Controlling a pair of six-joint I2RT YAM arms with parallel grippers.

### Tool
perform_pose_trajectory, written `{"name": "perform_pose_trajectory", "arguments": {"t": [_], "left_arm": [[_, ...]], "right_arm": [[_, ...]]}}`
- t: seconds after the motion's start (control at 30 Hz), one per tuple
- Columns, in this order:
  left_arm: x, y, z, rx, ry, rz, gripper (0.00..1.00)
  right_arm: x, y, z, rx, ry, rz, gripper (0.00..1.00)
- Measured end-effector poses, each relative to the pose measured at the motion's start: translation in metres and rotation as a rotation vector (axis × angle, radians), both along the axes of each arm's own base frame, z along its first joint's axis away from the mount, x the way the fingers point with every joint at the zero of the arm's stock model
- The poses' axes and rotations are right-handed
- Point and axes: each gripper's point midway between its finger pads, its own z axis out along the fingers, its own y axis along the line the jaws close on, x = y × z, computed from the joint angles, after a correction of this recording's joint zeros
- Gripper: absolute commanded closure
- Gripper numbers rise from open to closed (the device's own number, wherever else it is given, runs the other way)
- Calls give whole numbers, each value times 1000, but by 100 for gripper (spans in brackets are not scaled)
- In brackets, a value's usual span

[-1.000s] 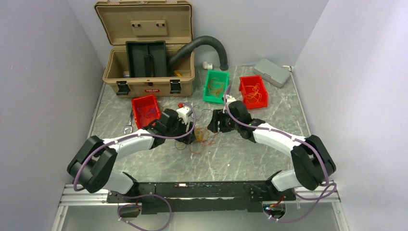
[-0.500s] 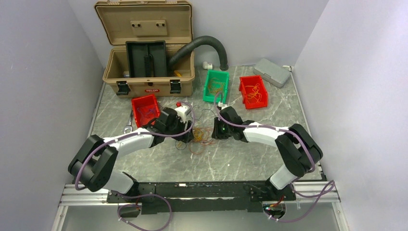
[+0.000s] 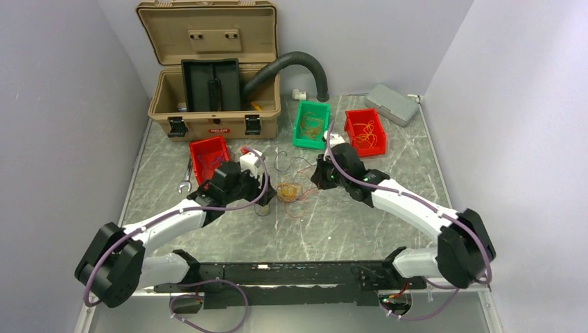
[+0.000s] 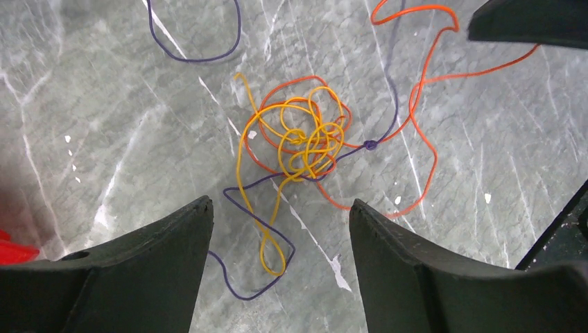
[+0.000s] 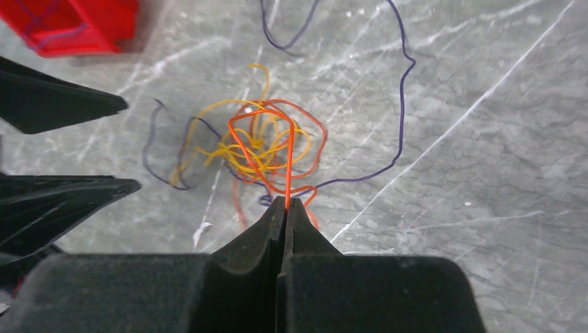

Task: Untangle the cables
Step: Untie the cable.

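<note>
The cables (image 4: 301, 142) lie as a small knot of yellow, orange and dark purple strands on the grey worktop (image 3: 360, 215), between the two arms. The knot is just in front of the left pincer (image 4: 279, 205), whose jaws stand apart and hold nothing. The right pincer (image 5: 285, 202) is pressed together on one orange strand (image 5: 289, 159), which runs up from the knot to its tips.

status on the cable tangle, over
Status: right pincer shut on orange wire; left pincer open above cable knot; nothing in the way.
</note>
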Motion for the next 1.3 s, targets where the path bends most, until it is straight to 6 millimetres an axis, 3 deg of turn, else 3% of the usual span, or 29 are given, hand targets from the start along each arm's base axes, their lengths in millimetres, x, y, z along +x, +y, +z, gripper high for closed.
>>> {"name": "perform_pose_trajectory", "arguments": {"t": [0.3,0.43,0.57,0.73,0.97,1.1,1.3], "left_arm": [[-5,-1,26,-81,-111,-25,20],[5,-12,35,-82,-97,-42,20],[15,-27,42,-99,-81,-76,19],[19,-45,37,-122,-20,-122,19],[45,-91,47,-184,41,-203,19],[36,-119,18,-203,131,-262,23],[6,-146,-61,-166,382,-286,38]], "right_arm": [[-4,3,92,68,-190,101,100],[-7,2,133,111,-279,121,100],[-11,-1,157,138,-328,123,100],[-11,2,181,170,-366,131,100],[-16,2,203,212,-398,137,100],[-15,2,221,237,-424,125,100],[-11,-8,279,283,-533,67,100]]}}
